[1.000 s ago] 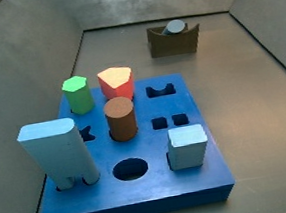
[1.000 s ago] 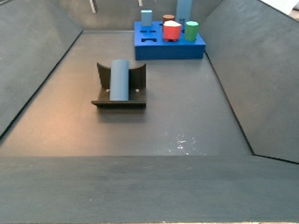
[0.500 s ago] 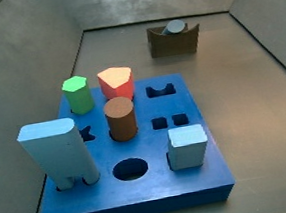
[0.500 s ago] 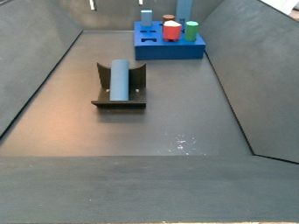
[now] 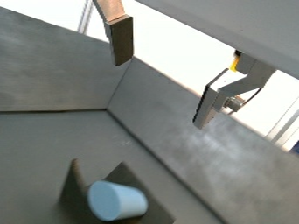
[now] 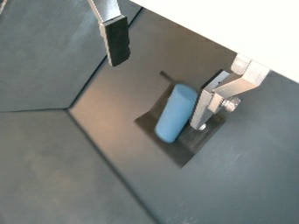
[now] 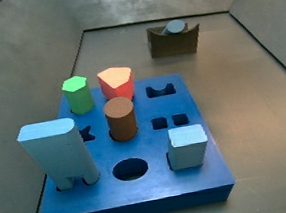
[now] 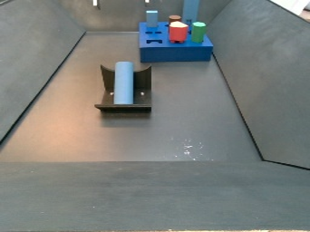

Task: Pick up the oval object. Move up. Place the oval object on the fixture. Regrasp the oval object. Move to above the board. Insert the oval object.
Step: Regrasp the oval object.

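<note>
The oval object, a slim slate-blue peg, lies in the notch of the dark fixture. In a side view its rounded end faces the camera on top of the fixture. My gripper hangs open high above it, with nothing between its fingers. The peg shows below, close to one finger and apart from it. In a wrist view the whole peg and part of the fixture show under the open gripper. The blue board stands apart from the fixture.
On the board stand a green peg, a red peg, a brown cylinder, a bulky light-blue block and a grey-blue cube. Grey sloping walls enclose the floor.
</note>
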You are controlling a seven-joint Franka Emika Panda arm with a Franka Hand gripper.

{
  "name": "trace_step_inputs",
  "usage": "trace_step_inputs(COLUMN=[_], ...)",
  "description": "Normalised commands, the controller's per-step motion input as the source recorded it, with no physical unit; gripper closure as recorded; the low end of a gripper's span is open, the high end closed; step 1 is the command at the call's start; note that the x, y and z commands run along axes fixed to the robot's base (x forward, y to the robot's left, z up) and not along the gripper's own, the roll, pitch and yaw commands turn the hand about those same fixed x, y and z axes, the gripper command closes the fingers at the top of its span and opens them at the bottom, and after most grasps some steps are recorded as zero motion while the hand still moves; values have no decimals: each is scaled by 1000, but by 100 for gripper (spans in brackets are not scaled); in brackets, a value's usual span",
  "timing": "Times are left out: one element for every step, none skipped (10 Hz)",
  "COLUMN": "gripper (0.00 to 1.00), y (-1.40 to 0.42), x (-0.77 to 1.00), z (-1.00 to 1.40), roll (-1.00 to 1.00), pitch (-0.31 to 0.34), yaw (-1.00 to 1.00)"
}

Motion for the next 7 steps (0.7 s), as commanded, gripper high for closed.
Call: trace_step_inputs(gripper=[0,0,0,0,0,0,0], y=[-39,-39,-38,-28,-25,76,75], x=[89,90,86,82,70,29,34], z=[-11,-11,-15,-6,-3,-1000,-1000], roll=[878,746,486,332,202,204,188], pitch=[127,131,127,113,81,23,-3], yaw=[79,87,110,126,147,140,139])
